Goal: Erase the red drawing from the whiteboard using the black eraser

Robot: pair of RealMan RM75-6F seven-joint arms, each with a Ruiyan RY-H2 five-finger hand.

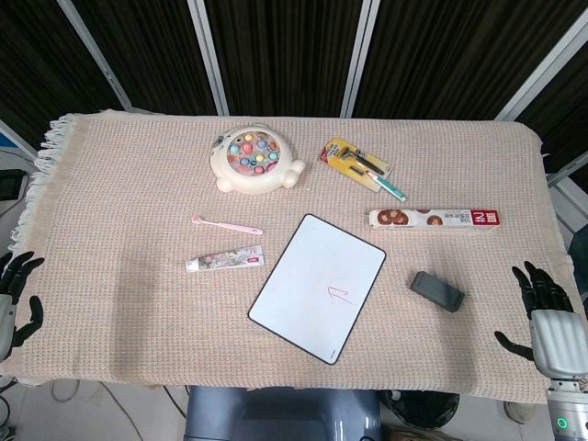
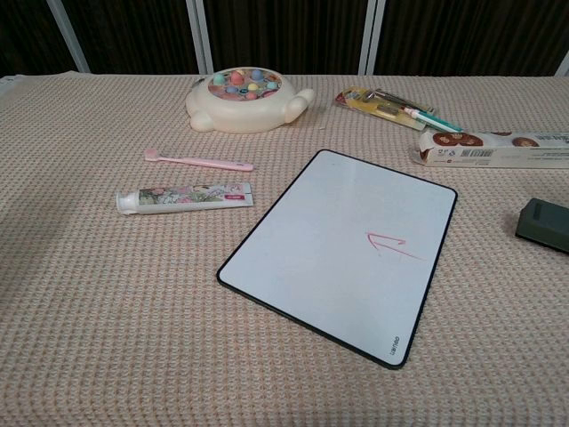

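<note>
The whiteboard [image 1: 317, 287] [image 2: 342, 251] lies tilted at the table's middle front, with a small red drawing [image 1: 339, 294] [image 2: 388, 245] on its right part. The black eraser [image 1: 436, 290] [image 2: 543, 224] lies flat to the right of the board, a short gap away. My right hand [image 1: 548, 326] hangs open at the table's front right edge, well right of the eraser, holding nothing. My left hand [image 1: 13, 301] stays open at the front left edge, far from the board. Neither hand shows in the chest view.
A cream fishing toy [image 1: 254, 158] sits at the back. A pink toothbrush [image 1: 227, 225] and toothpaste tube [image 1: 225, 262] lie left of the board. A yellow tool pack [image 1: 360, 163] and a long biscuit box [image 1: 435, 219] lie behind the eraser.
</note>
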